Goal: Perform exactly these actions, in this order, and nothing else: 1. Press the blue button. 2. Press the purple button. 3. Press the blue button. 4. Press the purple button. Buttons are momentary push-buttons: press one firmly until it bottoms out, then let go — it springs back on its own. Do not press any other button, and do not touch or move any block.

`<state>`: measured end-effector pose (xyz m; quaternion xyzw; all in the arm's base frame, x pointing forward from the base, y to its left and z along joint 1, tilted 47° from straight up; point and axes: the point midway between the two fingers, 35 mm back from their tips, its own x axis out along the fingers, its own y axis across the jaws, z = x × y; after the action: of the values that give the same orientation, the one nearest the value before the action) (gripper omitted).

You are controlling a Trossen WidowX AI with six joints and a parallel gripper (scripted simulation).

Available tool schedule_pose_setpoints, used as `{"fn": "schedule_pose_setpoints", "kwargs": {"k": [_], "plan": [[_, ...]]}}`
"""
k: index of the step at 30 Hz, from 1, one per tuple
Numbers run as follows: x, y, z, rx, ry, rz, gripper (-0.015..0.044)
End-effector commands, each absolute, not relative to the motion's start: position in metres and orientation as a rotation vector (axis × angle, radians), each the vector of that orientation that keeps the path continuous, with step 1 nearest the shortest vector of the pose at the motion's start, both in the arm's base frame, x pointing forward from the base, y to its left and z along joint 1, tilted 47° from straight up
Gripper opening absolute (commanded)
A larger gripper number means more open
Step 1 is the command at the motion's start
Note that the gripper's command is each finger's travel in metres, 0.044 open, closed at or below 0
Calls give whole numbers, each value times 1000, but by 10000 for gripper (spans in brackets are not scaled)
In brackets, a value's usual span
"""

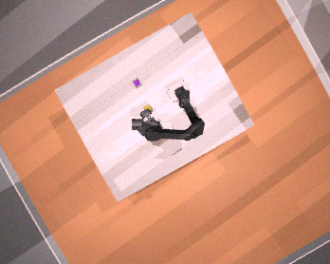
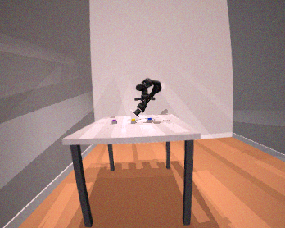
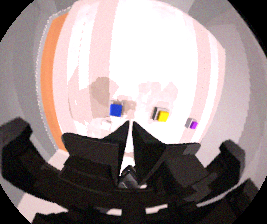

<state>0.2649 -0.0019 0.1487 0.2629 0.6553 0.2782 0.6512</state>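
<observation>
Wrist view shows the blue button (image 3: 116, 110) (image 2: 149, 119) to the left of the gripper's (image 3: 131, 123) (image 1: 151, 119) (image 2: 145, 99) fingertips in the frame, with the yellow button (image 3: 162, 115) (image 2: 133, 120) to their right and the purple button (image 3: 193, 125) (image 1: 137, 83) (image 2: 114, 121) farther right. The gripper is closed with nothing between its fingers. From the exterior camera, the black arm (image 1: 172, 134) (image 2: 156, 87) rises over the pale table (image 1: 103, 157) (image 2: 130, 137) and bends back down, so the gripper hangs above the tabletop, apart from all three buttons. Those buttons stand in a row, purple at one end, yellow between, blue at the other (the blue one cannot be made out from the top, where the arm and gripper cover that area). Seen from there, the purple button sits well apart from the gripper, while the yellow one shows right beside it.
</observation>
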Motion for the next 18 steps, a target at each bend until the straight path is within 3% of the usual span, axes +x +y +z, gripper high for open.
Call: {"fn": "schedule_pose_setpoints", "kwargs": {"k": [1, 11, 18], "plan": [[280, -55, 107, 591, 1495, 604, 20], [261, -170, -8, 588, 1504, 605, 20], [226, -210, -72, 606, 1502, 631, 20]]}}
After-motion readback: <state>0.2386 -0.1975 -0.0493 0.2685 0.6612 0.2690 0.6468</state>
